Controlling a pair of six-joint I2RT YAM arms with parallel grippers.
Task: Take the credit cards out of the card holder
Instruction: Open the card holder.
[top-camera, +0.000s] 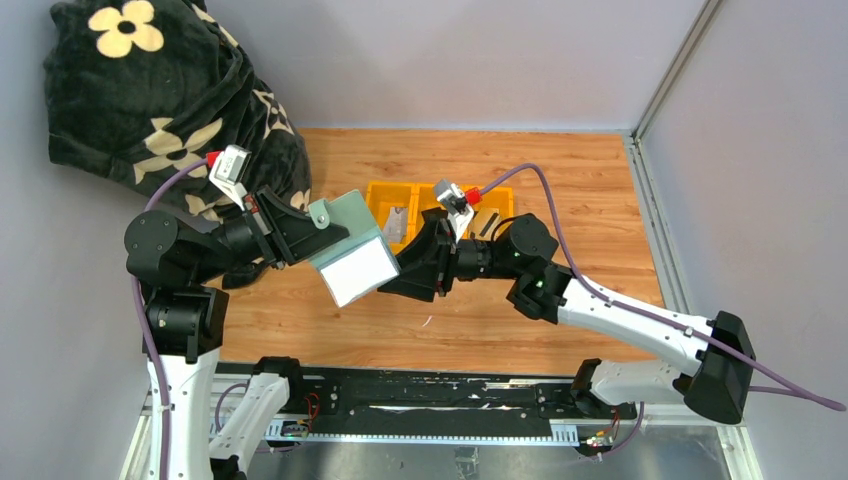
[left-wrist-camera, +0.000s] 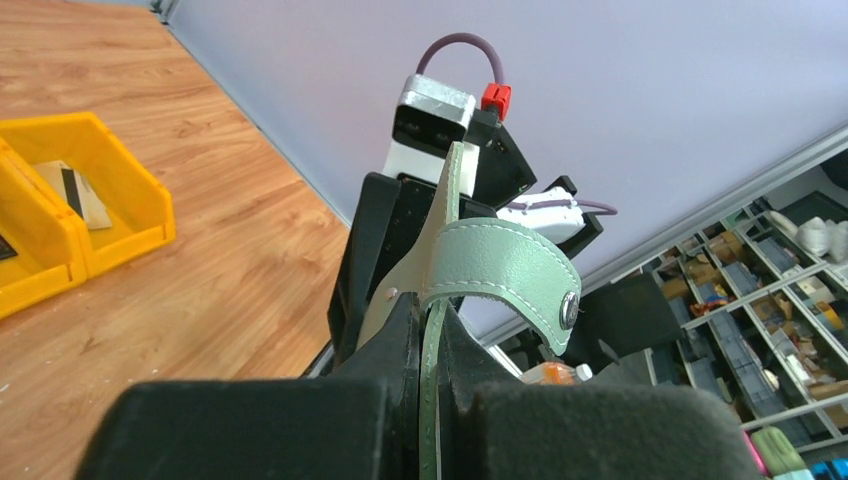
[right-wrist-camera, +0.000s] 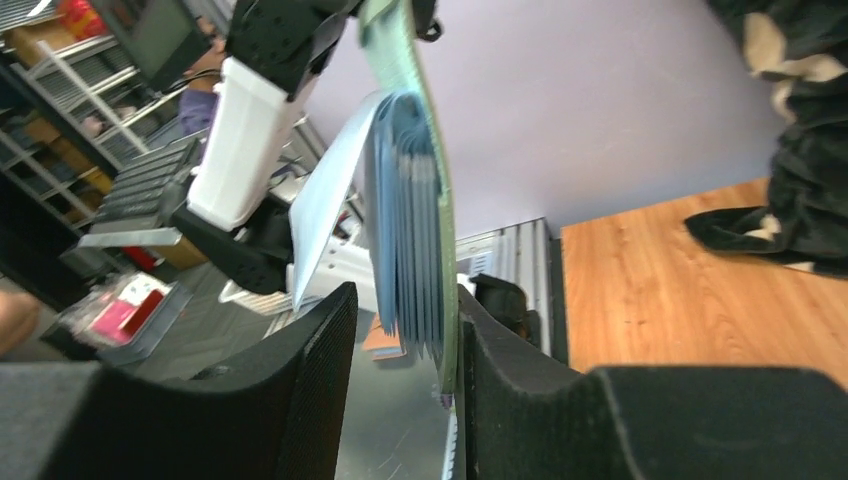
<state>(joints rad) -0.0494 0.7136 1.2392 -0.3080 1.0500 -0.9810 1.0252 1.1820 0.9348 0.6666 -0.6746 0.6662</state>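
Fingers (left-wrist-camera: 388, 345) of the left gripper (left-wrist-camera: 430, 335) clamp one card holder (top-camera: 345, 218) mid-frame. The right gripper (right-wrist-camera: 405, 295) stands apart around its leaves (right-wrist-camera: 405, 200). Two credit cards (top-camera: 398, 222) lie in the yellow tray (top-camera: 385, 188) above.

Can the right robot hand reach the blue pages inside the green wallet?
Probably yes. The left gripper holds the sage-green folding card holder up in the air, and the right gripper has its open fingers either side of the light blue inner leaves, nothing between.

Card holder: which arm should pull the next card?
Right. The left gripper is shut on the card holder at its green cover, keeping it raised. The right gripper is open, jaws straddling the blue inner leaves, so it likely just closes and pulls.
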